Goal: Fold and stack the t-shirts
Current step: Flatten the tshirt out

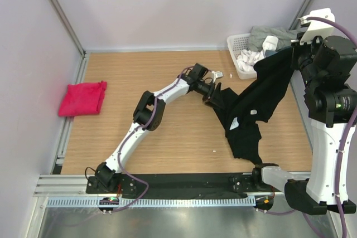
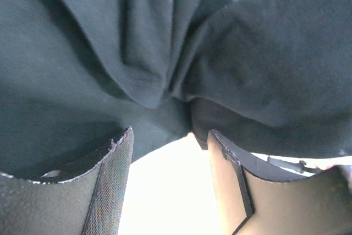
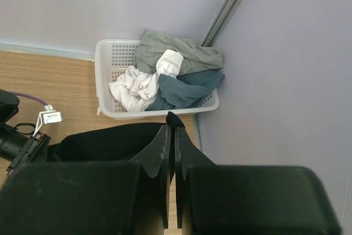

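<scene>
Jaws of right gripper point(image 3: 171, 133) clamp black t-shirt point(image 1: 262, 93); left gripper point(image 2: 170, 133) gapes

White latticed plastic basket point(image 3: 113, 59) at the far right corner of the wooden table point(image 1: 184, 137), heaped with crumpled grey cloth point(image 3: 176, 53), white cloth point(image 3: 135, 86) and blue-grey cloth point(image 3: 181, 89), pale lilac walls point(image 1: 167, 9) behind, metal rail point(image 1: 61, 185) along the near edge

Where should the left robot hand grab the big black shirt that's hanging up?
Probably the bunched left edge of the black t-shirt, coming in from the left side. The right gripper pinches the other end up high, so the cloth hangs slanting, and this edge gathers into a thick fold just ahead of the open left gripper. A fold like that should be easy to pinch.
</scene>
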You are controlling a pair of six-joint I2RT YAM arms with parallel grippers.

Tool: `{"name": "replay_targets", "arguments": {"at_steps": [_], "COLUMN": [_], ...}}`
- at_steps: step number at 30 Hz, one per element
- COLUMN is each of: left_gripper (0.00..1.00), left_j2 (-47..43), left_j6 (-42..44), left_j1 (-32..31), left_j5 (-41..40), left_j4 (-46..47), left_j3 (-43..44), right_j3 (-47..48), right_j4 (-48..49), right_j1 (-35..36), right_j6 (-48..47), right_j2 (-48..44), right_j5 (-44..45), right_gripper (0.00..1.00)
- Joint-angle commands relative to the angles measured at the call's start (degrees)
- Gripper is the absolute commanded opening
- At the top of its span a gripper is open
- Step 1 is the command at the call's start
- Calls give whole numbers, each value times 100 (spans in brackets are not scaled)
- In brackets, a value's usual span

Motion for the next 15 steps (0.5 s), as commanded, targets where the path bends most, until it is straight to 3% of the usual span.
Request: {"name": "replay_targets", "arguments": {"at_steps": [1,6,15], "left_gripper": [58,57,46], "left_j2": [225,453,489], "left_j6": [206,136,-84], "left_j1": [-24,-94,-305], "left_j5": [-151,-178,-134], "left_j4": [-54,182,508], "left_j3": [376,596,631], "right_j3": [7,-20,-90], "right_j4": [327,318,257], "right_j1": [-42,-51,-279], "right_j6": [66,111,154], "right_j2": [-22,13,-48], "right_j5": [-7,-59,-103], "right_gripper": [1,1,1]}}
